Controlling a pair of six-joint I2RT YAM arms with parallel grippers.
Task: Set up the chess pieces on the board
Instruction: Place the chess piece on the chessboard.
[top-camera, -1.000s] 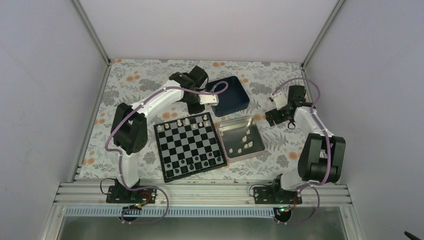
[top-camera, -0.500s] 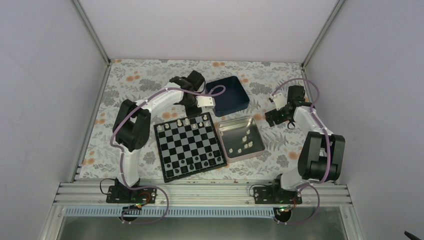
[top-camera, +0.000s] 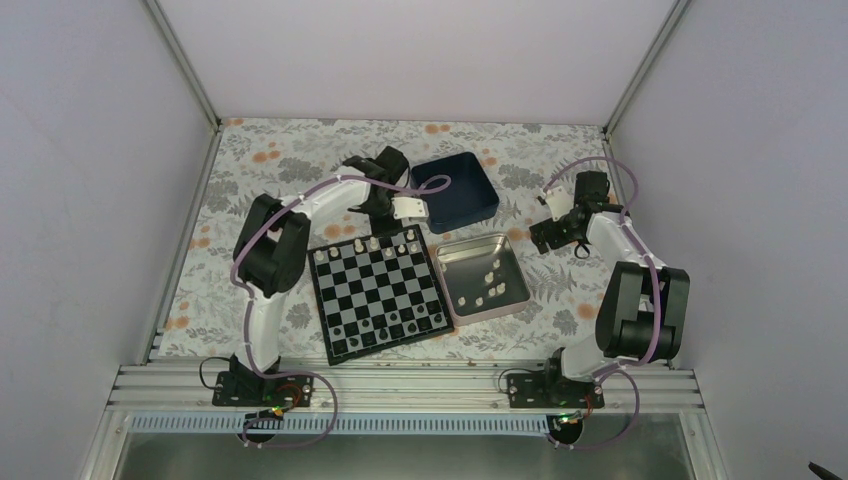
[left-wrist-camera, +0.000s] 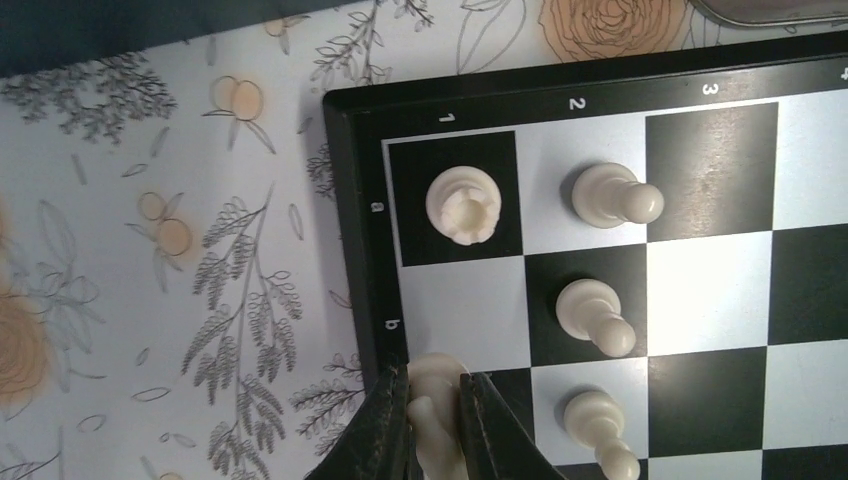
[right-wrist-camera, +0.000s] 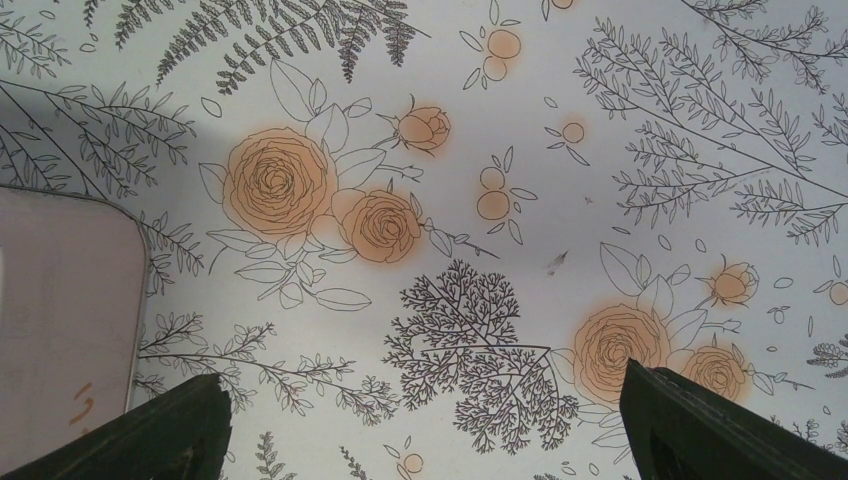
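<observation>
Flat square board (top-camera: 378, 295) on the flowery worktop (top-camera: 280, 160), with smooth black and grey checks and a thin black rim. Soft-looking cloth on top, printed with orange roses and grey leaves. On the board's far rows, small cream-white chess pieces (left-wrist-camera: 592, 315), shiny and round-headed. In the left wrist view, a rook (left-wrist-camera: 462, 203) with a notched top on the corner square, three pawns (left-wrist-camera: 615, 195) near it. More of them loose in the silver tin (top-camera: 462, 268), a shiny metal tray with round corners just right of the board. Behind that, a dark blue square box (top-camera: 465, 195). On the near rows, tiny black pieces (top-camera: 385, 325), too small to tell apart.

Left jaws clenched on one cream piece (left-wrist-camera: 435, 415) by the board's rim near the letter b. Black fingers (left-wrist-camera: 385, 435) over its sides, bottom cut off by the picture edge, so no telling which kind. Right jaws released, wide apart over bare cloth, well away from the board, only two dark fingertips (right-wrist-camera: 150, 430) in view.

White numbers 1, 2, 3 along the rim, letters a and b down its side. Faint orange marks on a pale corner (right-wrist-camera: 60, 300) in the right wrist view, too blurry to read.
</observation>
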